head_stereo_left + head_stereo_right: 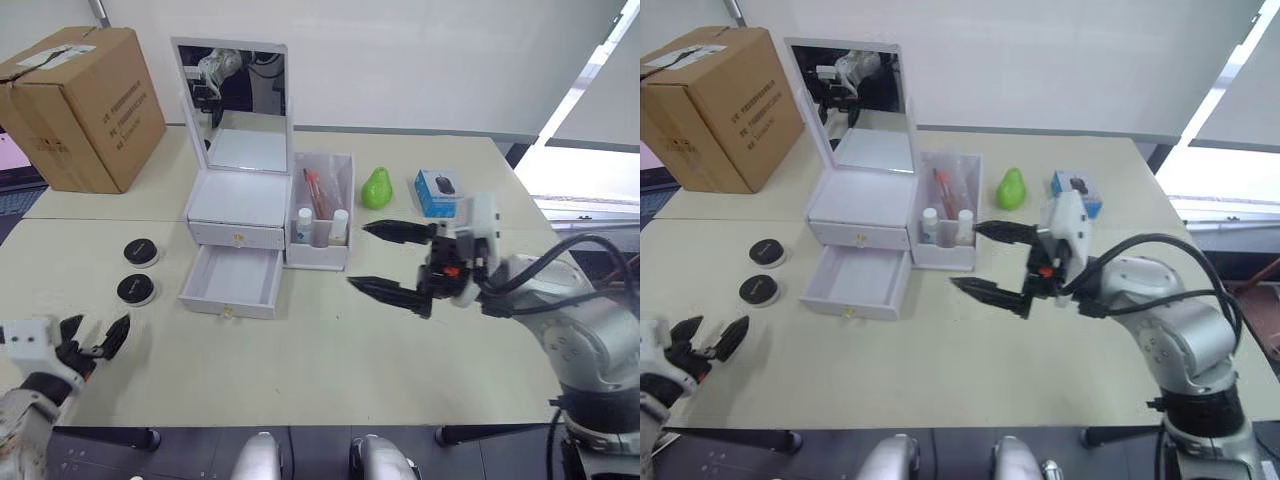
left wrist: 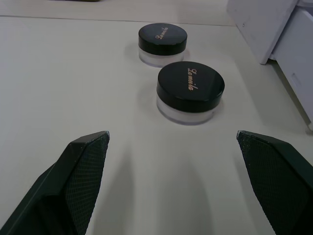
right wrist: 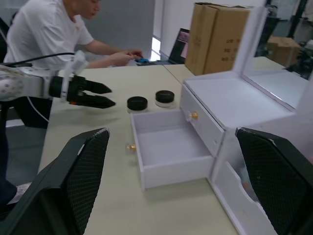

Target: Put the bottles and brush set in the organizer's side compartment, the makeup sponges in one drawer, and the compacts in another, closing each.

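The white organizer stands mid-table with its mirror lid up. Its lower drawer is pulled out and empty, and the upper drawer is shut. Two small white bottles and the brush set stand in the side compartment. Two black compacts lie left of the drawers. My left gripper is open just short of the nearer compact. My right gripper hangs open and empty, right of the open drawer. The makeup sponges are out of view.
A brown cardboard box stands at the back left. A green pear and a small blue box lie right of the organizer. A person in a white shirt sits beyond the table's left end.
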`<act>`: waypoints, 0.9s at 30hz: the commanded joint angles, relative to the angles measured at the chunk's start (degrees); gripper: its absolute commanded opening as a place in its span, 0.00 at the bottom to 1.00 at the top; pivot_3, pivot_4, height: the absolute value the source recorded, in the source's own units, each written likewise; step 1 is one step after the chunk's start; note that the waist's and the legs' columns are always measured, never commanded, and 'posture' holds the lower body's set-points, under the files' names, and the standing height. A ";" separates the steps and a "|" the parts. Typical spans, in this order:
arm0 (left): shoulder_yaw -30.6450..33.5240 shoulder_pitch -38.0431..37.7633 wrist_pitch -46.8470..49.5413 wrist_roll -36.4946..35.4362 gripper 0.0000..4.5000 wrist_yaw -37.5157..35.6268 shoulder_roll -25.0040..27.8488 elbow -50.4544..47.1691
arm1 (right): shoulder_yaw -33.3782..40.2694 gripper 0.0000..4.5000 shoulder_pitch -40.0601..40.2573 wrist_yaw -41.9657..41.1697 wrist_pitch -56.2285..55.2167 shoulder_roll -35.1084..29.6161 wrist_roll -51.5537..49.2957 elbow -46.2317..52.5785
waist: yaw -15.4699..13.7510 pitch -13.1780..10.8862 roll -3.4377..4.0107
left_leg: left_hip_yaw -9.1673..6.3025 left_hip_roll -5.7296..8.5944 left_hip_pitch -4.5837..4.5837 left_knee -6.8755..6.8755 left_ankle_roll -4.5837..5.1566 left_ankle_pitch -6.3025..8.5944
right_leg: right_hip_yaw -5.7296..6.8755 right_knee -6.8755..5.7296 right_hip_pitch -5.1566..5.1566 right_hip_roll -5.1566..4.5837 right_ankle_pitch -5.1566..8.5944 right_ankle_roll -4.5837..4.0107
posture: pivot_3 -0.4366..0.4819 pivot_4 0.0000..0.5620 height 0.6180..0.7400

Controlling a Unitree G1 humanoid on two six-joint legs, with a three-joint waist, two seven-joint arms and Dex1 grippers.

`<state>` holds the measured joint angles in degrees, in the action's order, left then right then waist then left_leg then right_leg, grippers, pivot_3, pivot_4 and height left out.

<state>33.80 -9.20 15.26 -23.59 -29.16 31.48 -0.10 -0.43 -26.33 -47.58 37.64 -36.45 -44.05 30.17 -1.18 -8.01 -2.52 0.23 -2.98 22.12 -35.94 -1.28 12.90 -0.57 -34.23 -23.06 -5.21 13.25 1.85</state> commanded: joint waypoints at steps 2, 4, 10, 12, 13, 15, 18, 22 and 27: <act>-3.44 5.13 0.94 2.78 1.00 3.45 0.27 2.90 | -2.56 1.00 -2.84 0.22 -0.17 1.79 0.16 1.64 | 0.19 0.04 -0.06 | 0.01 0.02 0.00 -0.07 0.01 -0.01 | -0.02 0.00 0.04 -0.01 -0.12 -0.15 | 0.48 0.27 0.91; -4.96 7.33 1.56 2.96 1.00 3.29 0.40 4.09 | -3.44 1.00 -3.49 0.44 -0.36 2.33 0.80 1.42 | 0.31 0.05 -0.08 | 0.00 0.02 0.04 -0.08 0.02 -0.01 | -0.02 -0.06 0.12 0.01 -0.15 -0.15 | 0.48 0.27 0.91; -8.00 10.85 2.32 4.94 1.00 4.07 0.98 6.34 | -3.88 1.00 -3.45 1.83 -0.04 3.35 1.20 2.26 | 0.58 0.10 -0.16 | -0.03 0.02 -0.03 -0.08 0.03 -0.02 | -0.08 -0.34 0.05 0.06 -0.23 -0.01 | 0.48 0.27 0.91; -7.86 11.29 1.75 4.98 1.00 4.02 1.08 6.97 | -3.85 1.00 -3.03 2.35 0.29 3.38 0.99 2.77 | 0.61 0.11 -0.17 | -0.04 0.02 -0.05 -0.07 0.03 -0.02 | -0.08 -0.42 0.03 0.07 -0.22 -0.01 | 0.48 0.27 0.91; -7.81 11.40 1.38 4.78 1.00 3.97 0.81 6.69 | -3.84 1.00 -2.73 2.58 0.46 3.33 0.84 3.07 | 0.61 0.11 -0.17 | -0.04 0.02 -0.07 -0.07 0.03 -0.02 | -0.09 -0.48 0.01 0.08 -0.21 -0.01 | 0.48 0.27 0.91; -7.58 11.58 0.72 4.82 0.91 4.71 0.36 6.08 | -3.80 1.00 -2.16 3.00 0.80 3.19 0.57 3.65 | 0.59 0.12 -0.18 | -0.04 0.02 -0.11 -0.07 0.03 -0.02 | -0.10 -0.58 0.01 0.07 -0.18 0.00 | 0.48 0.27 0.91; -7.66 12.03 0.07 4.63 0.73 4.77 0.22 5.94 | -3.77 1.00 -1.67 3.52 1.14 3.24 0.50 4.05 | 0.48 0.11 -0.18 | -0.04 0.02 -0.11 -0.07 0.03 -0.02 | -0.09 -0.64 0.00 0.05 -0.15 -0.04 | 0.48 0.27 0.91; -7.59 12.44 -0.20 4.57 0.65 5.62 -0.01 5.34 | -3.87 1.00 -1.21 3.95 1.41 3.37 0.84 4.24 | 0.48 0.12 -0.18 | -0.04 0.02 -0.10 -0.07 0.02 -0.02 | -0.07 -0.64 0.00 0.04 -0.12 -0.09 | 0.48 0.27 0.91; -4.13 12.10 -3.58 2.94 0.65 4.68 1.33 3.16 | -3.78 1.00 -0.67 4.46 1.85 3.09 0.66 4.54 | 0.55 0.13 -0.21 | -0.05 0.02 -0.11 -0.07 0.03 -0.02 | -0.08 -0.67 -0.01 0.06 -0.14 -0.07 | 0.48 0.27 0.91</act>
<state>26.78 2.33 14.76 -19.57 -23.89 31.35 6.66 -5.03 -26.69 -43.40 39.49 -33.06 -42.95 32.37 -0.63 -7.88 -2.73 0.17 -2.96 22.02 -36.01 -1.25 12.89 -0.65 -34.90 -23.08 -5.15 13.12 1.79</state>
